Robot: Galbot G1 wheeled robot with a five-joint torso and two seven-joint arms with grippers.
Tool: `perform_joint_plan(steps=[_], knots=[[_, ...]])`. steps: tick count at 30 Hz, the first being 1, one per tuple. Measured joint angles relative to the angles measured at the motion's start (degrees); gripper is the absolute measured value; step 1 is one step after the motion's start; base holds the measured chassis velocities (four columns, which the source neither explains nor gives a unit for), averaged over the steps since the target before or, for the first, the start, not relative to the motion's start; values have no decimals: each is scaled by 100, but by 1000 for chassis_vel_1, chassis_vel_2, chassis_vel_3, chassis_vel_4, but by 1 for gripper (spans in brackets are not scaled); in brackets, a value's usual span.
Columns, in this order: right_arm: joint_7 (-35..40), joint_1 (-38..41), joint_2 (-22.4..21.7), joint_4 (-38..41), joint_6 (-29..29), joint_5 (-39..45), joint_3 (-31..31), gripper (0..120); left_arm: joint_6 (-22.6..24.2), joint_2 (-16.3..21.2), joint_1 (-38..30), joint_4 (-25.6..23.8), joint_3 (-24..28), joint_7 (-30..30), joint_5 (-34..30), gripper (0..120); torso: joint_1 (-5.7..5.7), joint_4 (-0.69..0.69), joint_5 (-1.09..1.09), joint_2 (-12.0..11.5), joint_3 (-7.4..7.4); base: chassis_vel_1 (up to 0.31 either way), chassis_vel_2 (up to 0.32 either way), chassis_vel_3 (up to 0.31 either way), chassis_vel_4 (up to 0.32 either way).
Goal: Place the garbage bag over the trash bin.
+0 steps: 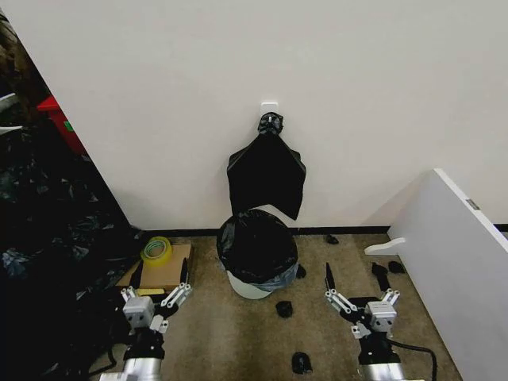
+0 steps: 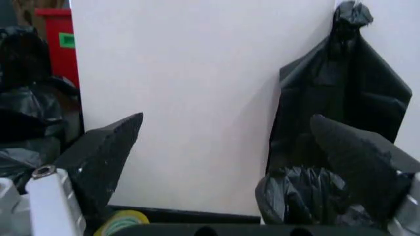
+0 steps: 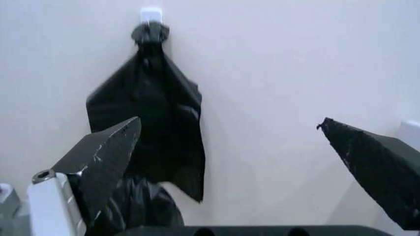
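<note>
At the lower corners of the head view, the left gripper (image 1: 161, 280) and the right gripper (image 1: 356, 284) both hold their pointed black fingers spread wide with nothing between them, high over the brown carpet (image 1: 238, 341). Between them, toward 12 o'clock, stands the trash bin (image 1: 248, 287), round and cream-white, with the garbage bag (image 1: 255, 242), thin, glossy and crinkled, lining its mouth and folded over the rim. Behind it a flat black bundle (image 1: 266, 171) hangs from a white hook (image 1: 269, 106) on the plain wall. At 9 o'clock from the bin a yellow tape roll (image 1: 156, 249) lies on cardboard (image 1: 163, 272).
</note>
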Motion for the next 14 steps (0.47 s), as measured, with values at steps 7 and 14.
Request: perform_joint_plan(steps=[7, 14], knots=[[-70, -11, 89, 178, -258, -97, -105, 100, 63, -81, -40, -110, 147, -93, 92, 100, 1, 0, 0, 0, 0, 0, 0, 0, 0], [-126, -38, 139, 121, -355, 57, -206, 100, 116, -119, 50, -169, 148, -131, 83, 99, 1, 0, 1, 0, 0, 0, 0, 0, 0]])
